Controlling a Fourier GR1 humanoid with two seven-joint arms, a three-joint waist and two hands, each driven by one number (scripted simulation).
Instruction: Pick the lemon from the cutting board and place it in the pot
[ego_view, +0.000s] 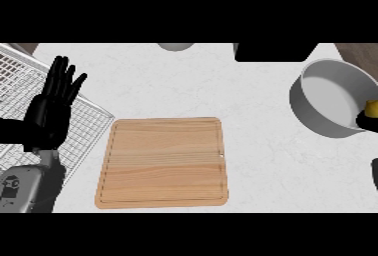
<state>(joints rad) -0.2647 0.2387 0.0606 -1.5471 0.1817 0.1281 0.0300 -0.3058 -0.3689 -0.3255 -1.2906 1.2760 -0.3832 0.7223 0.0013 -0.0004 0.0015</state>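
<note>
- The white, marbled bench (244, 165) is seen to fill most of the view.
- A wooden cutting board (164, 162) is laid flat on the bench at the centre, toward six o'clock, with nothing lying on it.
- A grey pot (332, 100) is stood at three o'clock, well apart from the board, its mouth turned upward.
- A wire rack (22, 65) is seen at nine to ten o'clock, one corner reaching just beside the board's upper left corner.
- The left hand (52, 107) is held over the rack at nine o'clock, fingers straight, spread and released, nothing grasped.
- The right hand (367, 121) is barely shown at the three o'clock edge, by the pot's rim; whether its fingers are clenched cannot be told.
- The lemon (373, 108), cut by that edge, is seen just above that hand, at the pot's rim.
- A dark object (273, 52) and a grey round object (176, 46) are cut off at twelve o'clock.
</note>
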